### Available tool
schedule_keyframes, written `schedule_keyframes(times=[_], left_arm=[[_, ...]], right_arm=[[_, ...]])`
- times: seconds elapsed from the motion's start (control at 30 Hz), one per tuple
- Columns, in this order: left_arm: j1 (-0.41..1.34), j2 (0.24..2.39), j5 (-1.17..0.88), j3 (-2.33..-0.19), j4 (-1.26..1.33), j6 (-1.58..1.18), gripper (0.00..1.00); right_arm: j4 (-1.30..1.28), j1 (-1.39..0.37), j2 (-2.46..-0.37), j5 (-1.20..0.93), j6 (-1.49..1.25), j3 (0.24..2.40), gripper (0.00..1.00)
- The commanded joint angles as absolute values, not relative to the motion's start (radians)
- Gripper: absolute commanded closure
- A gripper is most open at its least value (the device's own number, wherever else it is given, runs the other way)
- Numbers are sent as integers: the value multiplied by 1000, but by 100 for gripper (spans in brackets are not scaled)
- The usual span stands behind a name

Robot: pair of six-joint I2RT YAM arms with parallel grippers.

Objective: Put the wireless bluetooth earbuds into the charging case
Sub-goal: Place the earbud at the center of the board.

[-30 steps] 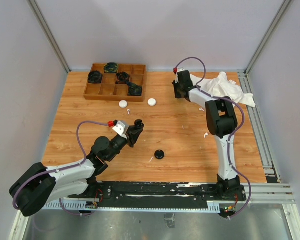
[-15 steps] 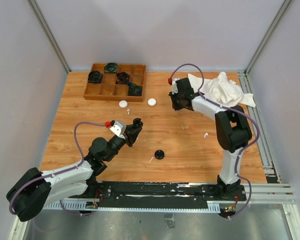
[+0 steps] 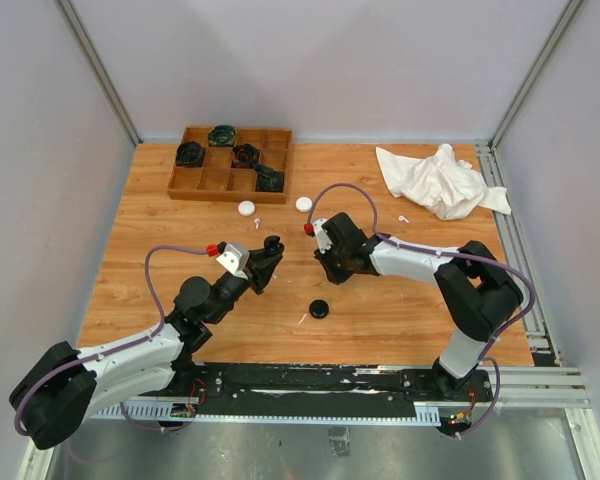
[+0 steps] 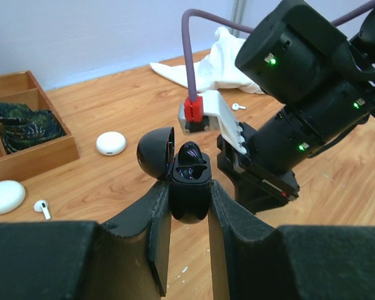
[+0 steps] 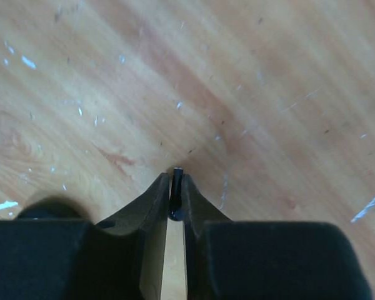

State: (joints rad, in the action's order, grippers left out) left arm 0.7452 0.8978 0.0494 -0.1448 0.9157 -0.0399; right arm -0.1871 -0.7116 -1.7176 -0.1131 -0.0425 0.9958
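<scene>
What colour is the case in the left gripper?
Black case, best seen in left wrist view.

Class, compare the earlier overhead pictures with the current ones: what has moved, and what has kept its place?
The right tool swung from beside the white cloth at the far right to the table's middle, close to the left tool. It is shut on a small black earbud. The left tool, gripping the open black case, barely shifted. No grab or release shows. The tray and the loose black case stayed put.

Left arm (image 3: 140, 345) stretched forward, left gripper (image 4: 189, 190) clamped on open charging case (image 4: 191, 167), right arm (image 3: 410, 258) folded inward, right gripper (image 5: 176, 179) pinching black earbud (image 5: 177, 174)
</scene>
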Motion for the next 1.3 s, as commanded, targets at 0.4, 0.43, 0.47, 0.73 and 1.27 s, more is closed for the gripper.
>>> schedule_keyframes(times=[0.4,0.43,0.47,0.73,1.27], left_arm=[[737,891,56,-129,934,-21,100],[737,893,54,-129,936,-21,100],[737,894,52,-129,937,-24,100],[737,894,49,-128,939,-25,100],[736,896,55,-127,938,-21,100]], right_arm=[[-212,-779,-1671,-40,-20,917,69],[-220,-779,-1663,-31,-19,916,67],[-228,-778,-1655,-24,-18,913,66],[-277,-777,-1605,28,-14,894,56],[-238,-747,-1679,116,-26,940,50]])
